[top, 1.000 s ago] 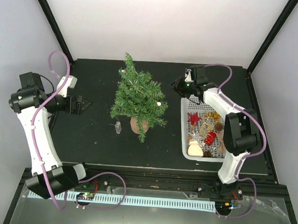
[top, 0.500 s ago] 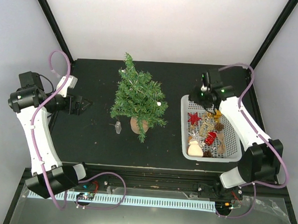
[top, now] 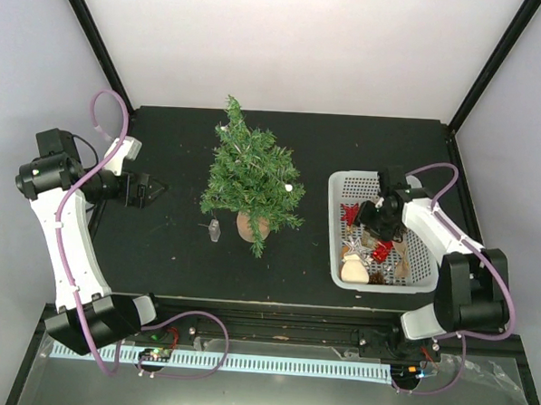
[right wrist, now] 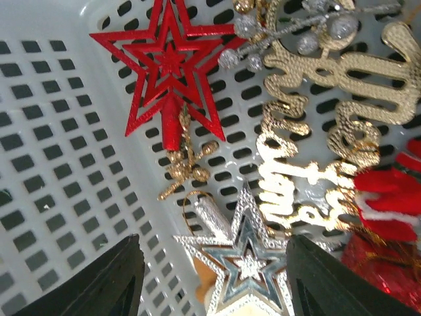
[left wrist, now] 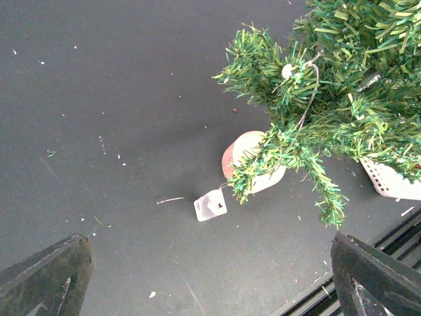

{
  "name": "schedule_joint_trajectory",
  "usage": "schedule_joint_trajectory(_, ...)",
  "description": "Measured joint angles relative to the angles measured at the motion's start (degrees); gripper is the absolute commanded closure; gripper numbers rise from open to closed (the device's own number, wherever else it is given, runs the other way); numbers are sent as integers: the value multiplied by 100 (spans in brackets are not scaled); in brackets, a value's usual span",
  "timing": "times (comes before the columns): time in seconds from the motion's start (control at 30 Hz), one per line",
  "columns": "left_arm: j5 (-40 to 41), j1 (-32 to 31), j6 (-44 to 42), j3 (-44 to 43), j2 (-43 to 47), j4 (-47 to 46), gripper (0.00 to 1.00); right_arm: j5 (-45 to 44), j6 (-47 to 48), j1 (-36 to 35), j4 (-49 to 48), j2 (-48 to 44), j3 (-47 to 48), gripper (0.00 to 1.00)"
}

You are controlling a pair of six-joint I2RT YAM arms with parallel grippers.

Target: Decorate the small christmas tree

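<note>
The right jaws are standing apart and gripping nothing. Their two dark fingers point(right wrist: 115, 280) are hanging just over the ornaments inside the white basket point(right wrist: 46, 131), and a silver star point(right wrist: 247, 260) is lying in the gap below them. Just beyond it a red star point(right wrist: 172, 62) is lying flat on the basket floor. A small gold trinket point(right wrist: 187, 168) is touching its stem, and gold lettering point(right wrist: 316, 158) is lying beside both stars. The left jaws are also released wide and holding nothing, and their fingers point(left wrist: 46, 280) are hovering over the dark worktop point(left wrist: 99, 99). The small christmas tree point(top: 251, 174) is standing in the middle of the worktop, between the two arms and well apart from the basket on its right. A white ball point(top: 288, 187) is hanging on it, and a small clear tag point(left wrist: 210, 205) is lying just beside its tan base point(left wrist: 247, 148).
</note>
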State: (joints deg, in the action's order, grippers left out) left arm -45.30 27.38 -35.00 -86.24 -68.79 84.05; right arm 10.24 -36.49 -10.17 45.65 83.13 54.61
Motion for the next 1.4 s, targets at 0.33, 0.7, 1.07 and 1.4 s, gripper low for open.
schedule_joint_trajectory(0.33,-22,0,2,26,4,2,1,59,76,-2,-334,1003,643,48)
schedule_joint_trajectory(0.7,-103,0,2,107,20,7,1,-223,214,-2,-420,1934,1292,48)
schedule_joint_trajectory(1.07,-146,0,2,247,20,-4,1,-304,319,-63,-348,2240,1473,25)
schedule_joint_trajectory(1.4,-153,0,2,269,20,-9,1,-826,529,-531,-76,2708,1930,32)
